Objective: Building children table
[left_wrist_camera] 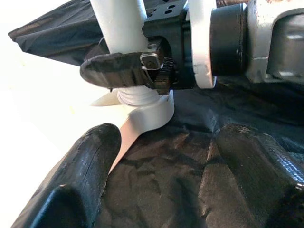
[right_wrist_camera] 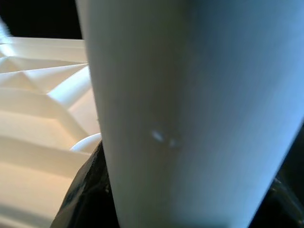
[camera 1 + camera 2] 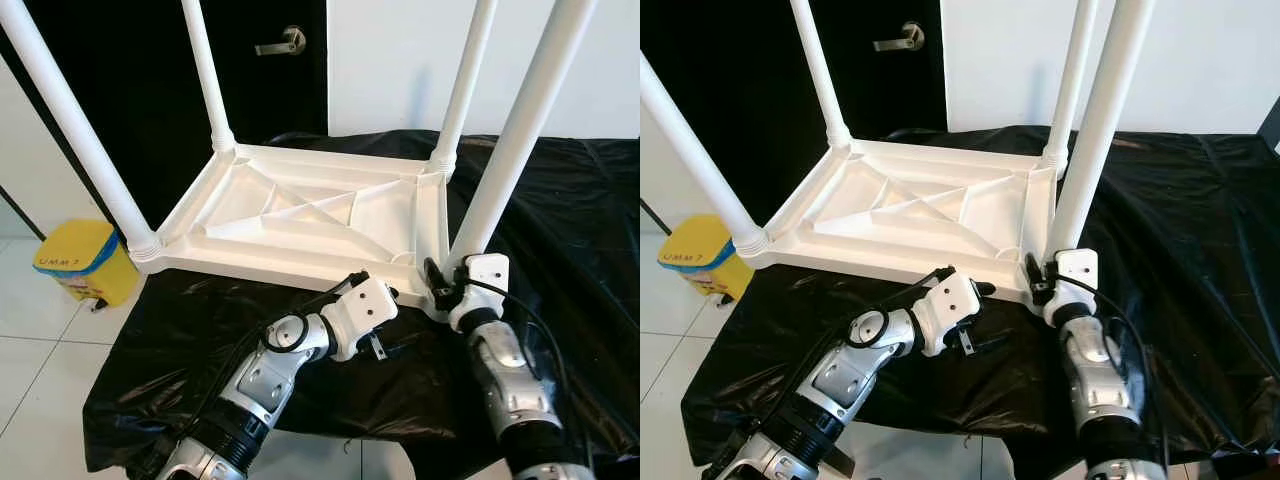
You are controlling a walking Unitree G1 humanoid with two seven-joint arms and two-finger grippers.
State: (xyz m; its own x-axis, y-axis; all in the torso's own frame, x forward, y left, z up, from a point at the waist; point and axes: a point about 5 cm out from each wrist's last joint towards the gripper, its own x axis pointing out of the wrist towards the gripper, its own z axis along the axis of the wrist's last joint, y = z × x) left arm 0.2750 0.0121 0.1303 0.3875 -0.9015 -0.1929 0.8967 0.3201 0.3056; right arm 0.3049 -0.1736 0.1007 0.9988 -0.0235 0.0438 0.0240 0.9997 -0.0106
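A white plastic children's table lies upside down on a surface covered with a black sheet, its four legs pointing up. My right gripper is shut around the base of the near right leg, just above its threaded socket at the table's corner. In the left wrist view one of its black fingers wraps that leg. My left gripper hovers low over the sheet by the table's front edge, open and empty, facing the right gripper. The near left leg stands in its corner socket.
A yellow bin stands on the tiled floor to the left of the covered surface. Behind the table is a black door with a lever handle and a white wall. The black sheet spreads wide to the right.
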